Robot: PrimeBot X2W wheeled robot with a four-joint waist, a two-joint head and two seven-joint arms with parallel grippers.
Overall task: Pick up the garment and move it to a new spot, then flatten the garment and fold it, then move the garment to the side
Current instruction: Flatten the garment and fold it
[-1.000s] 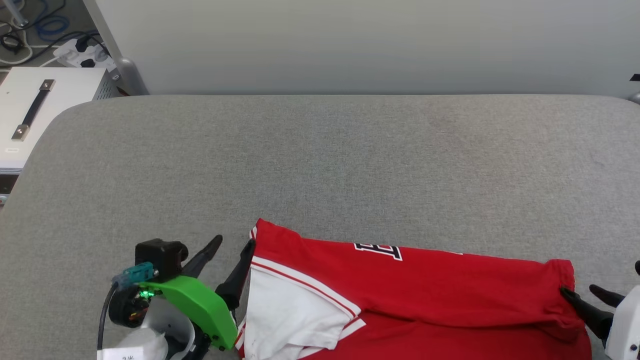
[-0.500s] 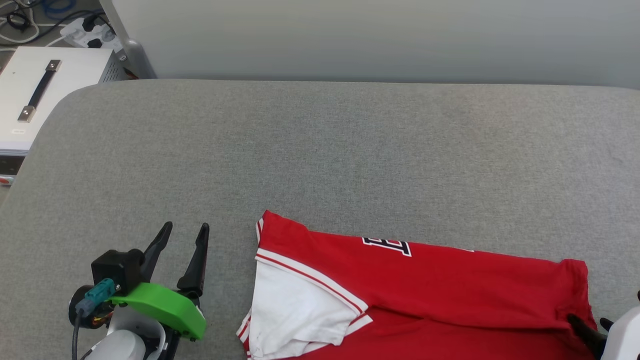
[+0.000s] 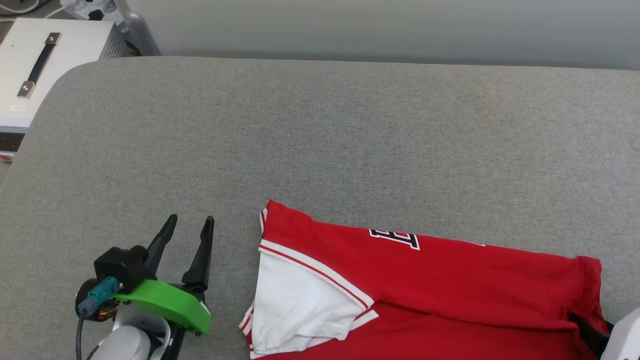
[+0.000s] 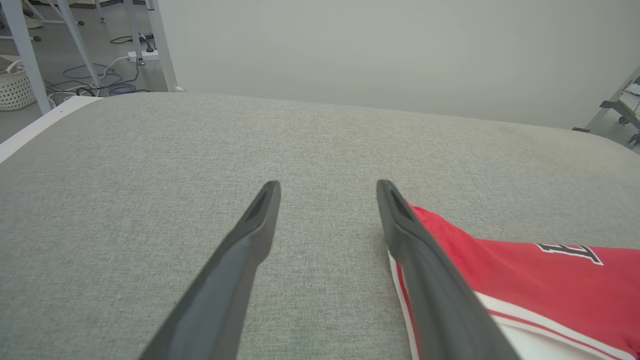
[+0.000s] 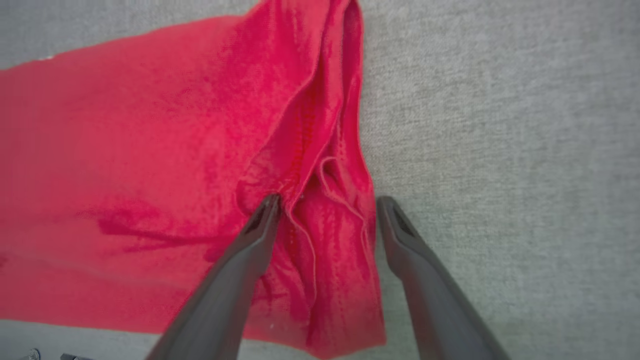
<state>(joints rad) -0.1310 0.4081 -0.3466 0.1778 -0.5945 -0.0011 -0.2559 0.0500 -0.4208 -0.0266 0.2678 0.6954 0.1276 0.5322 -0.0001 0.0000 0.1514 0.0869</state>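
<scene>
The garment (image 3: 450, 290), a red jersey with a white sleeve (image 3: 300, 305) and dark lettering (image 3: 395, 239), lies folded lengthwise along the near edge of the grey table (image 3: 320, 140). My left gripper (image 3: 191, 220) is held open above bare table, a short way left of the shoulder edge. In the left wrist view the left gripper (image 4: 325, 185) holds nothing and the garment (image 4: 525, 270) lies beside its right finger. My right gripper (image 5: 328, 200) is open, and its fingers straddle the bunched red hem of the garment (image 5: 150, 150). One dark finger (image 3: 582, 325) shows at the garment's right end.
A white box with a black handle (image 3: 40, 65) sits off the table's far left corner, with a power strip (image 3: 92, 7) behind it. A pale wall runs along the far edge. The left wrist view shows a white basket (image 4: 15, 90) and cables on the floor.
My left gripper has drawn away from the garment's shoulder edge, leftward over bare table. The right gripper has come down onto the hem. The head camera has tilted down, shifting everything up.
</scene>
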